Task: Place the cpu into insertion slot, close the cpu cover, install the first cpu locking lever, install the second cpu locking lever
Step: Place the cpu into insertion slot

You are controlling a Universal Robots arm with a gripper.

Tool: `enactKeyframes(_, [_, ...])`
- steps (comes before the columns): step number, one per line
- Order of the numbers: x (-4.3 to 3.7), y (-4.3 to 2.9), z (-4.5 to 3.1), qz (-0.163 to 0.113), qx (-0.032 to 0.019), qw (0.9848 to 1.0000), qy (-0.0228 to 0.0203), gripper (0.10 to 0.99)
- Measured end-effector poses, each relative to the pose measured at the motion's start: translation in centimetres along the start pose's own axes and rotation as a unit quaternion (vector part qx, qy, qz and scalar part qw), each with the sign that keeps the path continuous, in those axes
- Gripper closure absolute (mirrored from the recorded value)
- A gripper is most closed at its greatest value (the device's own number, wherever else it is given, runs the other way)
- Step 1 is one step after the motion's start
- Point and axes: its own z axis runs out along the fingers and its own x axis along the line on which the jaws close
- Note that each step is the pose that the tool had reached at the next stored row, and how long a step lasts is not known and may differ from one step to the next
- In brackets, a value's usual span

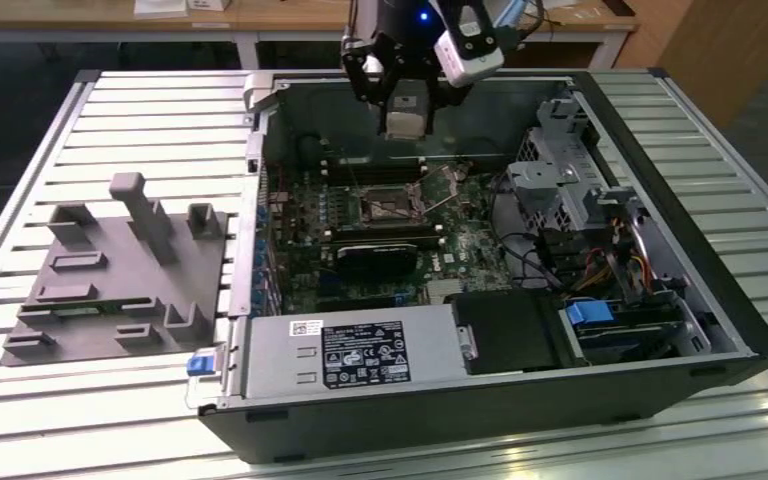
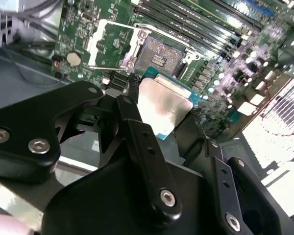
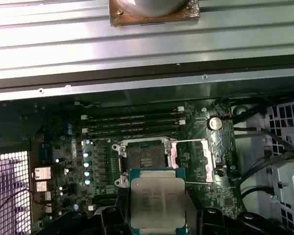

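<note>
Holding the cpu point(image 3: 158, 203) over the open computer case point(image 1: 724, 305), my gripper point(image 1: 404, 130) is spread wide on it, a finger point(image 2: 137, 142) on each of two opposite edges, silvery face up in both wrist views. So the chip is in the air, clear of the green board, not seated.

The insertion slot point(image 3: 143, 157) lies bare and dark-centred below and just ahead of the chip. The cpu cover point(image 3: 192, 159) is flipped open, lying to one side of the slot with its window showing the board through it. By my reckoning nothing on the list is finished: the chip is not placed, the cover is not shut, and both locking levers are left to do. The levers are thin, but I can tell them apart from the frame here.

As for my pose, in the exterior view my arm hangs from above over the case's wall nearest the table's point(image 1: 117, 110) far edge, gripper pointing straight down into the case, hovering near the slot and well above it. A grey fixture block point(image 1: 117, 270) sits beside the case, toward the exterior view's left.
</note>
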Motion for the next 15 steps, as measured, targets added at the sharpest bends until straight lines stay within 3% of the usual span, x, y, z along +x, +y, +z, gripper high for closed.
enactKeyframes(4, [0.00, -0.03, 0.31, 0.036, 0.0004, 0.9993, -0.0034, 0.549])
enactKeyframes(8, [0.00, -0.05, 0.52, 0.072, 0.0004, 0.9974, -0.0067, 0.549])
enactKeyframes(12, [0.00, -0.07, 0.73, 0.108, 0.0005, 0.9941, -0.0100, 0.549])
enactKeyframes(15, [0.00, -0.08, 0.85, 0.135, 0.0005, 0.9907, -0.0125, 0.549])
